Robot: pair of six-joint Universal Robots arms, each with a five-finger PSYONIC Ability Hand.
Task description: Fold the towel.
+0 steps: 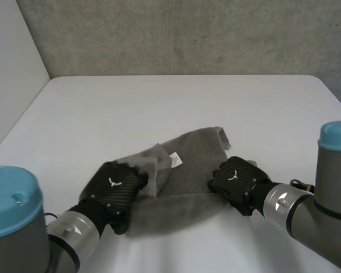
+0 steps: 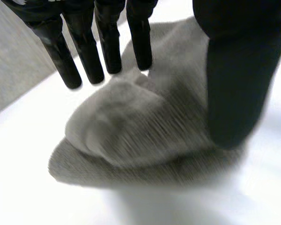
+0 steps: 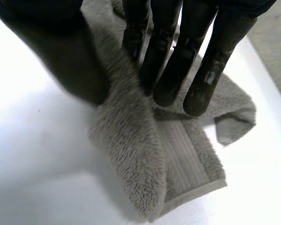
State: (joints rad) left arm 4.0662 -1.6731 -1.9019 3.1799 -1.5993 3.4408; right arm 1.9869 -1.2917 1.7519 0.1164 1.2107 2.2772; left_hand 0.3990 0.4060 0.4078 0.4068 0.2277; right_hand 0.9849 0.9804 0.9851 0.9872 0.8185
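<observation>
Towel sits lower centre of the head view on the table, rumpled, with one flap turned over near its left edge (white label showing). I'd call that a first fold at best, nothing squared off. Left hand, lower left, has straight fingers and its thumb held above the left edge. Right hand pinches a ridge at the right edge.

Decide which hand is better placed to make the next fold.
Right, probably: the right hand pinches a ridge of the towel between thumb and fingers; the left hand has straight fingers, gripping nothing.
</observation>
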